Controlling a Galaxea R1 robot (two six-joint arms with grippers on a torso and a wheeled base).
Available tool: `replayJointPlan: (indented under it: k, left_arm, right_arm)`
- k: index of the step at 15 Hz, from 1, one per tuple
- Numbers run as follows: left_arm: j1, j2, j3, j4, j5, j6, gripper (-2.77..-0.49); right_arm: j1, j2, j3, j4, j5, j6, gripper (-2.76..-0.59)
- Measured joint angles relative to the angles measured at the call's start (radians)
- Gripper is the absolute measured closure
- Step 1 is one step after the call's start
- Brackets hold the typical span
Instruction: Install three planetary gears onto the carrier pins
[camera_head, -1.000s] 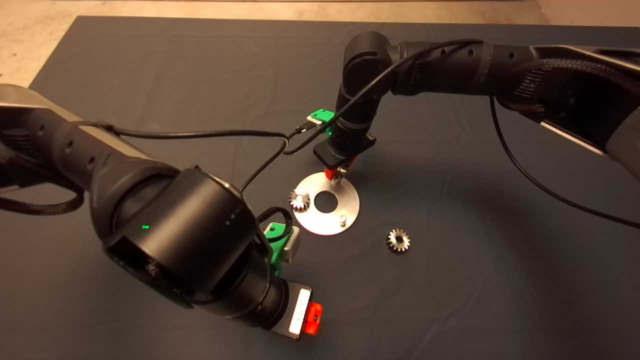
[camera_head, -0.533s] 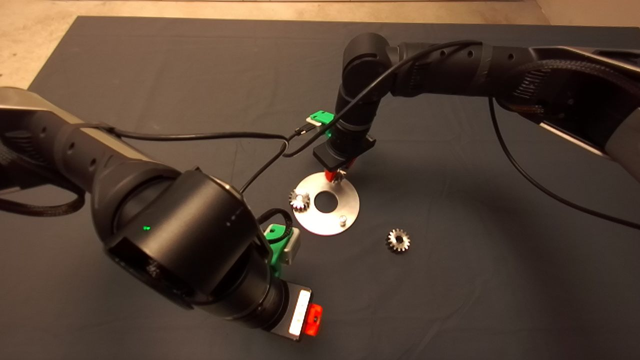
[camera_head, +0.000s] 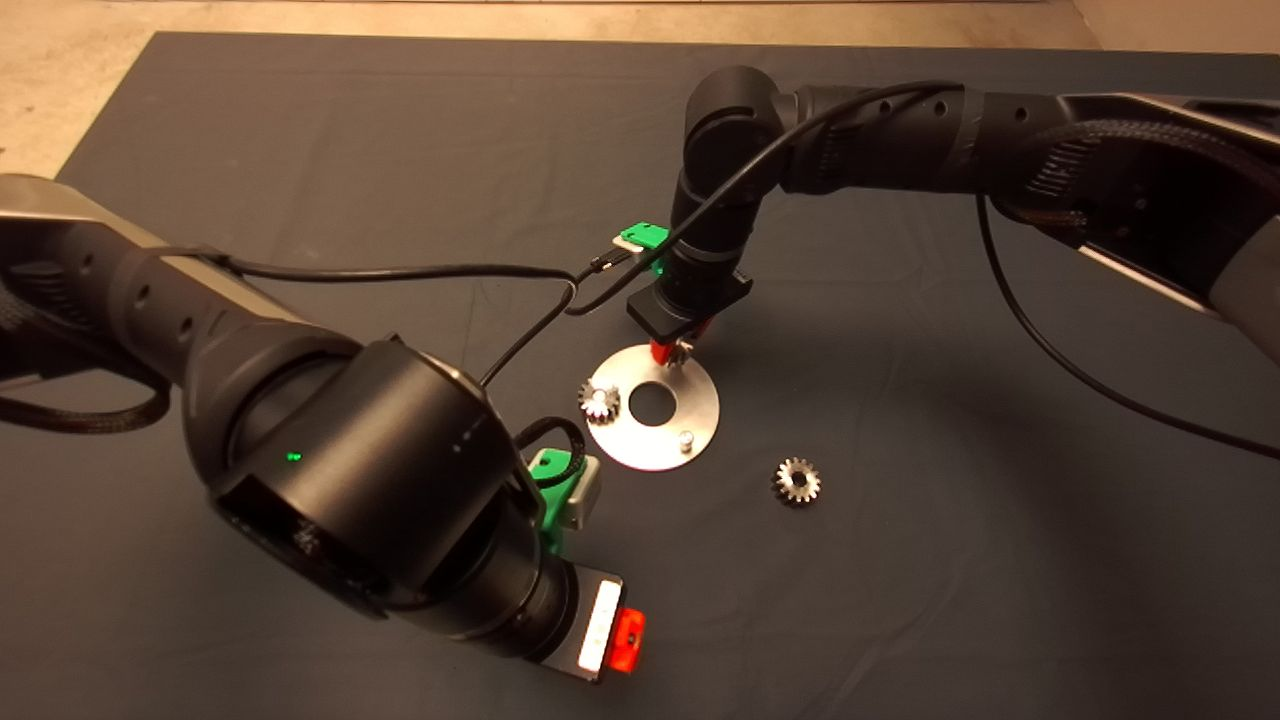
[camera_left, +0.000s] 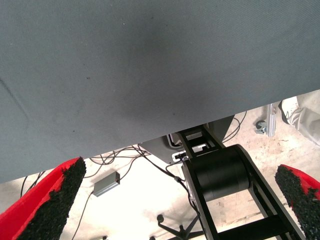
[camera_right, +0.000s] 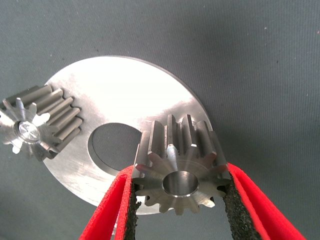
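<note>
From above, the right end effector hovers at the far rim of the flat round silver plate while the left end effector waits near, fingers spread; the right wrist view shows a small silver steel toothed gear clamped between its pads over the plate.

no readable text, labels, brands or numbers on anything in view

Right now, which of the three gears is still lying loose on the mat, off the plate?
The gear lying alone on the mat, beside the plate. One other sits on a pin; the right gripper holds the third.
</note>
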Motion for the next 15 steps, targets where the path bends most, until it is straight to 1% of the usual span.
replayJointPlan:
  k: [15]
  left_arm:
    - [0.0,0.0,0.0,0.0,0.0,0.0,-2.75]
  right_arm:
    - [0.001,0.0,-0.004,-0.003,-0.004,-0.001,-1.05]
